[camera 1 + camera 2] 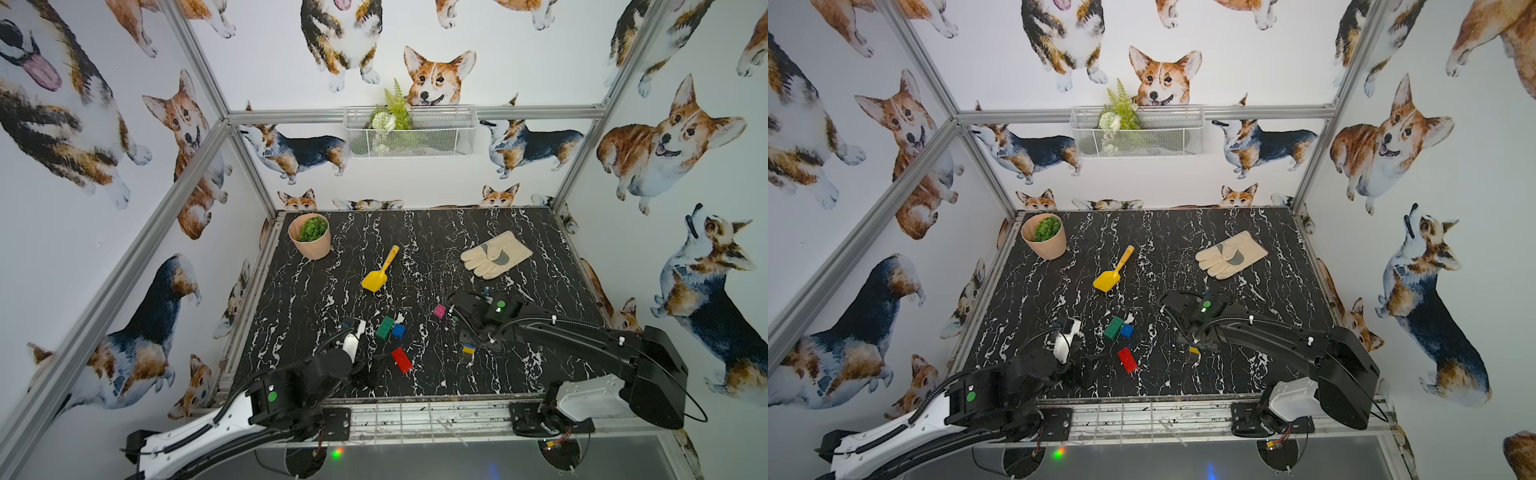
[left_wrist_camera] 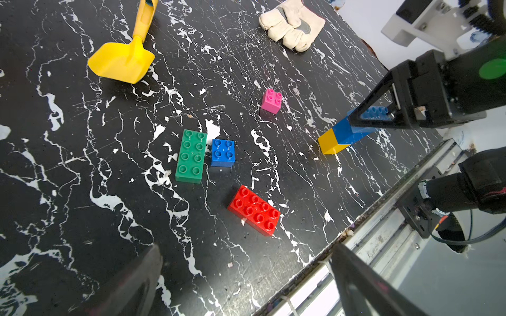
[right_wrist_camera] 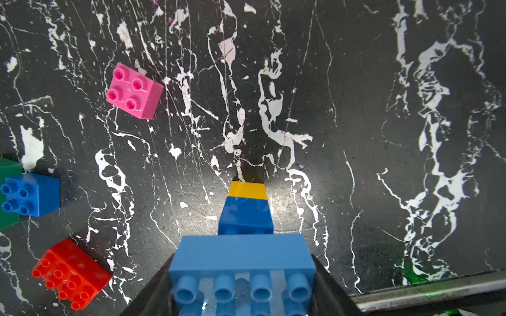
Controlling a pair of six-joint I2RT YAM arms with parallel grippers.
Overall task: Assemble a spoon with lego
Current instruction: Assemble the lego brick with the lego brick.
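I have the stem of the spoon (image 2: pixel 343 134) built: a yellow brick (image 2: pixel 330 143) under a dark blue brick (image 3: pixel 245 213), capped by a wider light blue brick (image 3: pixel 242 254). My right claw (image 3: pixel 242 258) is clamped on that light blue brick by its two short ends. The stack stands toward the front right of the worktop (image 2: pixel 82 191), apart from the loose lego (image 1: pixel 385 327). Its long axis runs up from the worktop, yellow end down at the surface and studs toward my wrist; whether it leans I cannot tell. The light blue brick lies crosswise to the stem. I judge most of the bowl is left to add: the green brick (image 2: pixel 190 156), blue square brick (image 2: pixel 223 152), red brick (image 2: pixel 254 210) and pink brick (image 2: pixel 271 100) lie unattached. My left claw (image 2: pixel 246 247) hangs spread wide and empty near the red one.
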